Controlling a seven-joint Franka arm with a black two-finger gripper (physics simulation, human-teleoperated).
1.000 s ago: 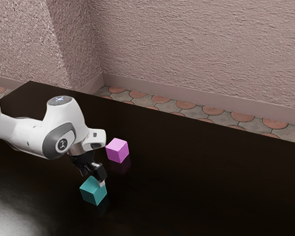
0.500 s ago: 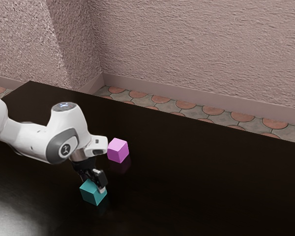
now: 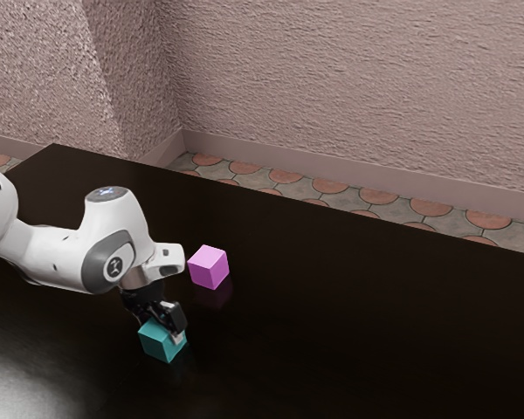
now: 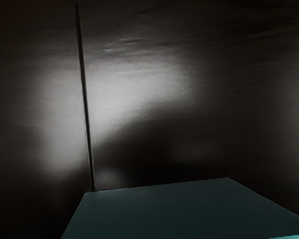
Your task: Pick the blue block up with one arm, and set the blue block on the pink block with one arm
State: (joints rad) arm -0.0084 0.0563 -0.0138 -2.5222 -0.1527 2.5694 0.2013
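**A:** Dark glossy table [image 3: 349,297], rough pinkish wall [image 3: 349,78] behind it, and scale-patterned floor tiles [image 3: 332,186] in the strip between. Where is the arm?

**B:** The white Franka arm [image 3: 61,253] comes in from the exterior view's left and bends low over the table. Its black gripper [image 3: 166,321] points downward, right at the top of the blue block [image 3: 160,342].

**A:** Has it got hold of the block?

**B:** The gripper meets the block's upper part. From this side I cannot tell whether it is clasped on the block or loose about it.

**A:** And the block itself?

**B:** It is more teal than pure blue. It appears to rest on the table, with a faint reflection beneath it. In the wrist view the blue block [image 4: 189,211] shows mostly a dark side face just under the hand. Beyond it lies the dark tabletop with a pale patch of reflected light. A thin dark line [image 4: 84,99] runs across that surface.

**A:** The pink block?

**B:** The pink block [image 3: 208,266] stands on the table near the blue one, farther back and toward the exterior view's right. It is apart from both the blue block and the gripper.
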